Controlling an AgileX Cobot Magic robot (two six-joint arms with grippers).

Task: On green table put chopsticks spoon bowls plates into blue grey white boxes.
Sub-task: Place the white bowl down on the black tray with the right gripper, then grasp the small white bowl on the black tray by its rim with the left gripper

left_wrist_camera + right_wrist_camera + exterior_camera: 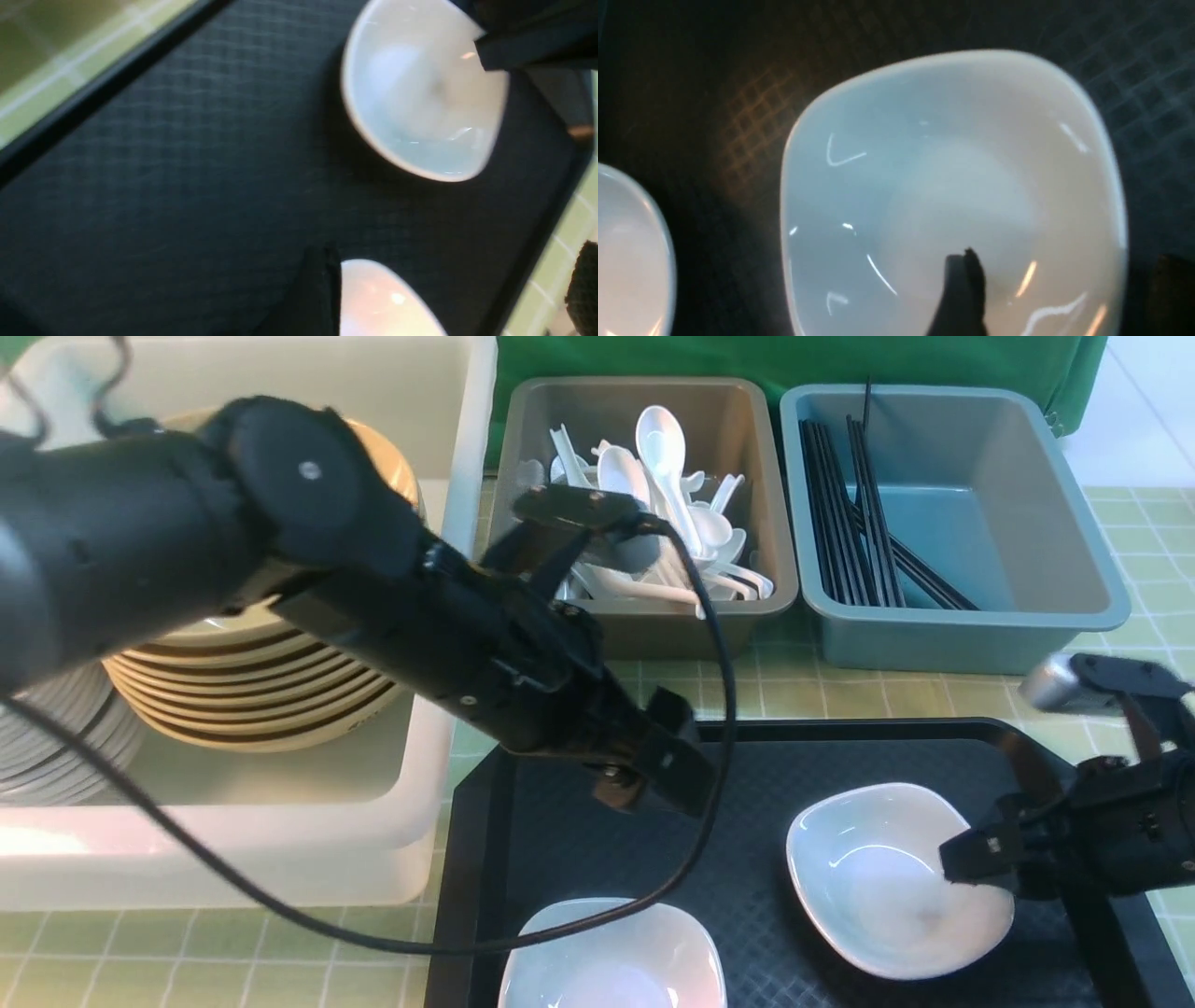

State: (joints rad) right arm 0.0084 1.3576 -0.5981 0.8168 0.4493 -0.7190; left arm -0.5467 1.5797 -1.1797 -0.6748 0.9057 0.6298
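Two white bowls sit on a black tray [560,821]. My right gripper [994,821] is open astride the right rim of the farther bowl [878,877]. In the right wrist view one finger [964,289] is inside that bowl [924,177] and the other stands outside its rim. My left gripper [653,775] hangs open above the tray's middle. In the left wrist view its fingers [322,294] are wide apart, with the nearer bowl [383,303] below. Plates [252,691] are stacked in the white box [448,728], spoons [672,504] fill the grey box [653,625], and chopsticks [859,523] lie in the blue box [971,635].
My left arm [280,551] crosses in front of the white box and its cable [709,691] loops down over the nearer bowl [607,961]. The grey and blue boxes stand behind the tray and the white box to its left on the green tiled table [794,691].
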